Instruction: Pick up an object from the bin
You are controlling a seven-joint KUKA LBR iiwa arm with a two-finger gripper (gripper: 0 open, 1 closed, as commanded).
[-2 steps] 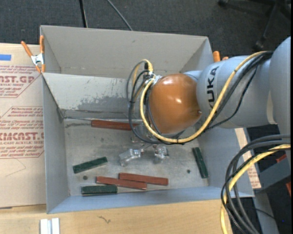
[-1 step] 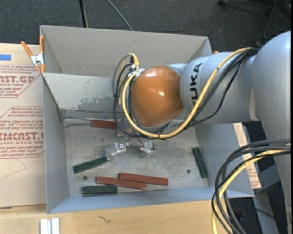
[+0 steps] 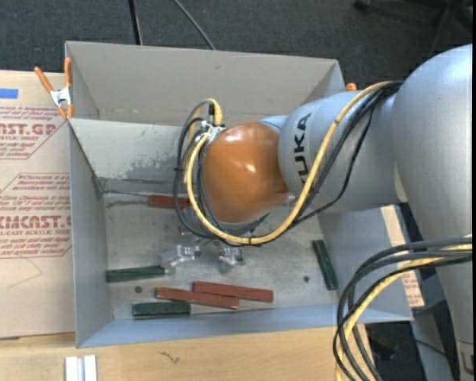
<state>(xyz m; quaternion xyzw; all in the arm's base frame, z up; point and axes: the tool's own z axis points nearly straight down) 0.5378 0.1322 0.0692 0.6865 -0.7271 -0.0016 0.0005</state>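
I see the gripper [image 3: 205, 255] low over the middle of the bin [image 3: 87, 213] floor, fingers spread wide, ready to straddle something, with nothing between them. Nearest are 2 red-brown sticks [image 3: 214, 294] along the front edge, likely my easiest catch.

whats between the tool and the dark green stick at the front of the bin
Camera view: a red-brown stick lies across that stretch, between the tool and the dark green stick.
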